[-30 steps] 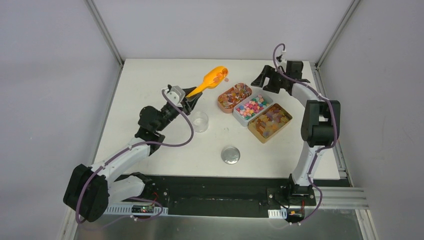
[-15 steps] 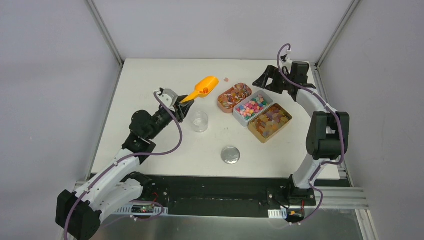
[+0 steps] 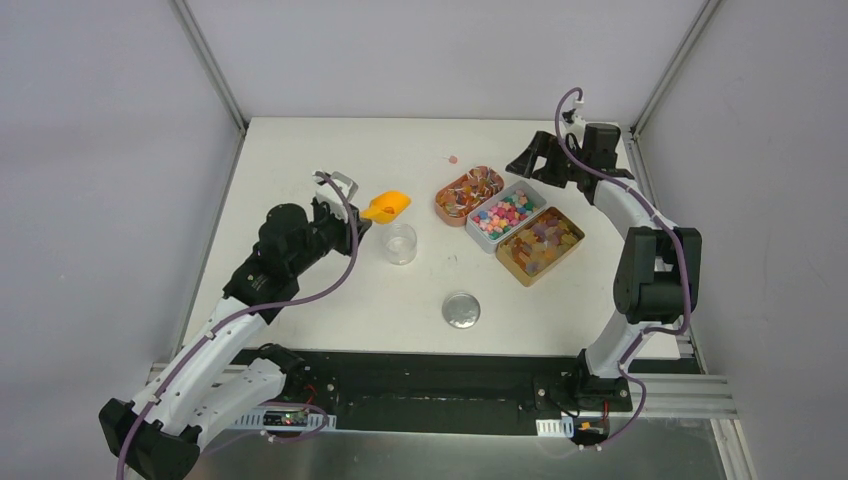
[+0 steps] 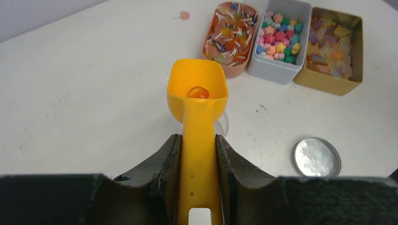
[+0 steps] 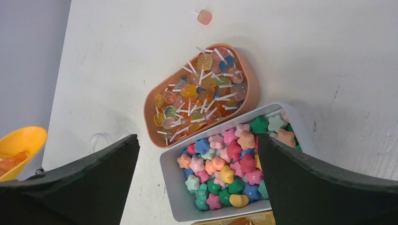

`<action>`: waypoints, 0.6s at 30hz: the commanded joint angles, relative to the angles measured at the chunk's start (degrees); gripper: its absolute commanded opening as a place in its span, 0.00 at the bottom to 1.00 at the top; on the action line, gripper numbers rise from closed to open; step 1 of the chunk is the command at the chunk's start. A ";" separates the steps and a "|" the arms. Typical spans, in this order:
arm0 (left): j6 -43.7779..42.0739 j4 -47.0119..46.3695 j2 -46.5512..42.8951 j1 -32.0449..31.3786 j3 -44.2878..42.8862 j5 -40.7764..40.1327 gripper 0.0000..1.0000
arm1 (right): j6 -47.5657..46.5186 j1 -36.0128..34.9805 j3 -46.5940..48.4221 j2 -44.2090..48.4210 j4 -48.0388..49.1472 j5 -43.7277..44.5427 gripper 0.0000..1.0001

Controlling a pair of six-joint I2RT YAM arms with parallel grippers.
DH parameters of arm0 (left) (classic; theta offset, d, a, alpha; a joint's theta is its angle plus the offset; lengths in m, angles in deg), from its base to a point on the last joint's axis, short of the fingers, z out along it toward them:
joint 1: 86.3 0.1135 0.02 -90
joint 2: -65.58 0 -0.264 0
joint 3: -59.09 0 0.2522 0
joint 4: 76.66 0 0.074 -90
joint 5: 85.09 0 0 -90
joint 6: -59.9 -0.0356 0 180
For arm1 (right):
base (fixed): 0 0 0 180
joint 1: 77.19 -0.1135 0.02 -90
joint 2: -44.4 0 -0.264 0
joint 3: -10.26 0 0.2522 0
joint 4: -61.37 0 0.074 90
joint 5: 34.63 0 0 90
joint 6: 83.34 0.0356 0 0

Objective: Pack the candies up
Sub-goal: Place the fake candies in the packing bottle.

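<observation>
My left gripper (image 4: 198, 145) is shut on the handle of the orange scoop (image 4: 198, 89), which holds an orange-red candy (image 4: 198, 92) in its bowl. The scoop's bowl (image 3: 387, 206) hangs just above the far-left rim of a clear cup (image 3: 400, 243). More candies fill three tins: lollipop pieces in the orange tin (image 3: 468, 194), star shapes in the grey tin (image 5: 230, 173), and amber gummies in the gold tin (image 3: 540, 245). One pink candy (image 3: 453, 158) lies loose on the table beyond the tins. My right gripper (image 5: 197, 140) hovers open over the grey tin, holding nothing.
A round silver lid (image 3: 461, 310) lies flat near the front edge, right of the cup. The three tins sit side by side at an angle at the right centre. Grey walls close the table on three sides.
My left arm pulled the scoop back and down, from up beside the orange tin to over the cup. A pink candy dropped onto the table. The right gripper shifted slightly right and opened wider.
</observation>
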State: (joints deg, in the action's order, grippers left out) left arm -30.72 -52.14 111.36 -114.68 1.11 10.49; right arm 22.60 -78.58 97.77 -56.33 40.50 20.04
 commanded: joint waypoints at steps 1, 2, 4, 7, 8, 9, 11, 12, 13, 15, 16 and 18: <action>0.45 6.84 -0.59 0.39 -2.90 -1.21 0.00 | -1.36 -0.38 0.01 3.08 2.28 -0.09 1.00; 0.46 7.55 -0.31 0.38 -3.23 -1.12 0.00 | -1.43 -0.37 0.00 3.08 2.24 -0.13 1.00; 0.45 9.08 0.35 0.34 -3.74 -1.06 0.00 | -1.62 -0.39 0.16 3.08 2.20 -0.11 1.00; 0.45 11.29 0.95 0.38 -4.49 -1.35 0.00 | -2.02 -0.38 0.32 3.13 1.72 0.07 1.00; 0.45 11.85 1.03 0.36 -4.61 -1.29 0.00 | -2.08 -0.37 0.33 3.19 1.67 0.16 1.00; 0.49 12.41 1.06 0.36 -4.82 -1.20 0.00 | -2.15 -0.37 0.29 3.29 1.56 0.22 1.00; 0.49 13.46 1.42 0.37 -5.17 -0.82 0.00 | -2.26 -0.37 0.20 3.42 1.52 0.26 1.00; 0.45 14.05 1.56 0.39 -5.39 -0.65 0.00 | -2.29 -0.37 0.20 3.43 1.57 0.29 1.00; 0.49 14.51 1.80 0.35 -5.64 -0.47 0.00 | -2.36 -0.37 0.12 3.43 1.50 0.33 1.00; 0.45 15.24 2.32 0.39 -6.09 -0.07 0.00 | -2.34 -0.37 0.16 3.41 1.42 0.28 1.00; 0.45 15.48 2.56 0.35 -6.36 0.06 0.00 | -2.35 -0.37 0.15 3.43 1.40 0.30 1.00; 0.52 15.96 2.93 0.34 -6.52 0.06 0.00 | -2.35 -0.38 0.01 3.52 1.40 0.35 1.00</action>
State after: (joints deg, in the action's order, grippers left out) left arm -30.70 -36.64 113.94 -114.68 -2.22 9.77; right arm 21.51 -78.58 97.49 -56.26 40.43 20.19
